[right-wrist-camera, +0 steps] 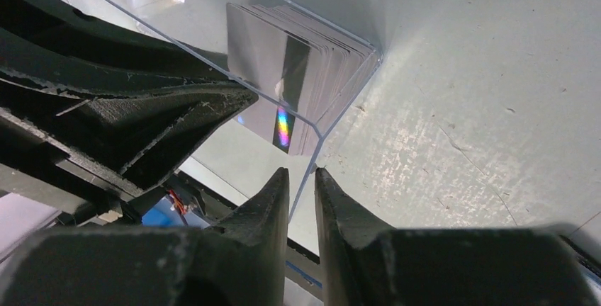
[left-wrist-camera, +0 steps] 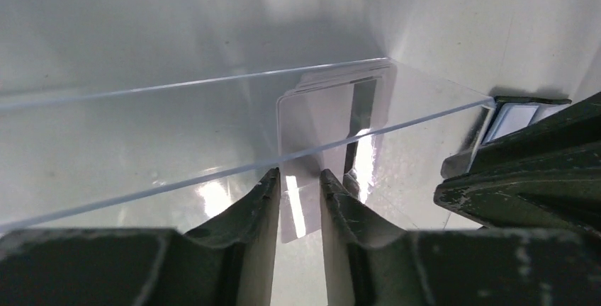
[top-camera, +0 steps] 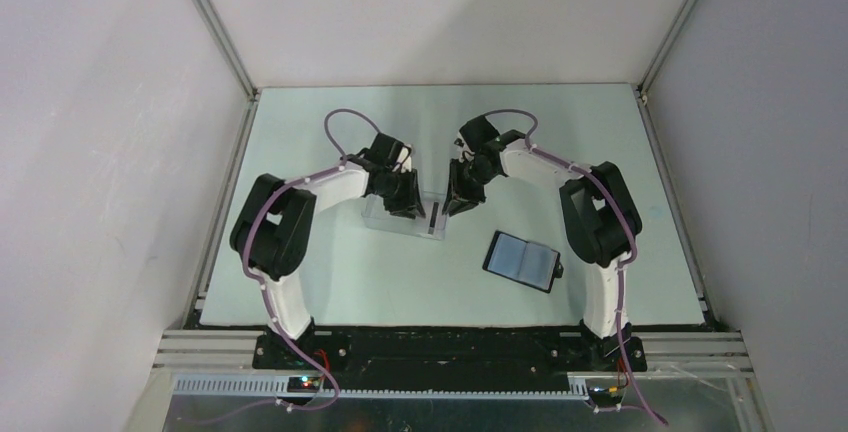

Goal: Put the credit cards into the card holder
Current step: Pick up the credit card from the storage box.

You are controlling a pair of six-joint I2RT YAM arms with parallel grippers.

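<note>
The credit cards (top-camera: 436, 217) stand on edge as a pale stack at the right end of a clear plastic box (top-camera: 385, 217). They also show in the left wrist view (left-wrist-camera: 319, 118) and the right wrist view (right-wrist-camera: 283, 58). The card holder (top-camera: 520, 259) lies open on the table to the right, black with grey-blue pockets. My left gripper (top-camera: 408, 207) hangs over the box's middle, its jaws (left-wrist-camera: 300, 175) narrowly apart and empty, short of the cards. My right gripper (top-camera: 458, 202) is at the box's right end, its jaws (right-wrist-camera: 301, 173) closing around the clear end wall.
The clear box's long wall (left-wrist-camera: 142, 193) crosses in front of my left fingers. The two grippers are close together; the right one (left-wrist-camera: 524, 171) shows at the edge of the left wrist view, and the left one (right-wrist-camera: 142, 122) in the right wrist view. Grey walls surround the table.
</note>
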